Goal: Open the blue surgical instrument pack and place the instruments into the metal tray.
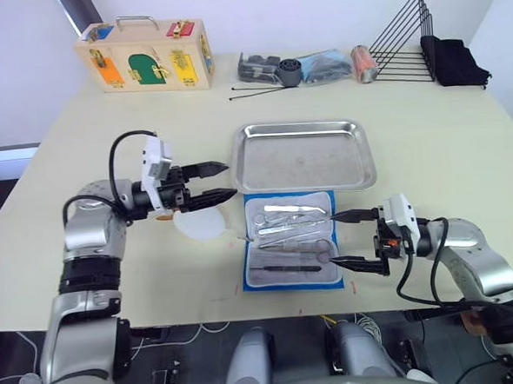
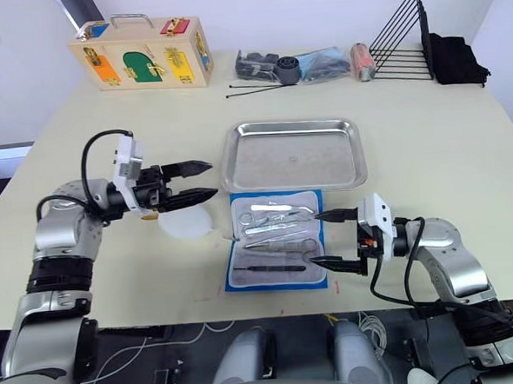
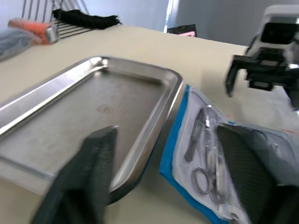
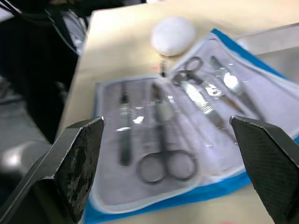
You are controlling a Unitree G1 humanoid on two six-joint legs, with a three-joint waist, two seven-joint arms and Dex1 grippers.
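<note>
Shiny steel tray [image 1: 302, 157], glossy plastic pack [image 1: 292, 242].

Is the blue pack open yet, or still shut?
Open: the blue surgical instrument pack lies spread flat, its clear inner side up, with the instruments exposed inside.

One blue surgical instrument pack [image 1: 292, 252] lies open at lower centre of the head views, and one metal tray [image 1: 302, 156] sits just above it. Inside the pack I count roughly five instruments [image 4: 187, 107]: two scissors, two straight silvery pieces and one dark slim tool, though glare on the plastic makes that uncertain. One white oval pad [image 1: 199, 223] lies left of the pack. Upper left holds one wooden latch box [image 1: 145, 57]; upper right, one black wire rack [image 1: 401, 39]. Two grippers: left [image 1: 214, 182], right [image 1: 346, 239].
</note>
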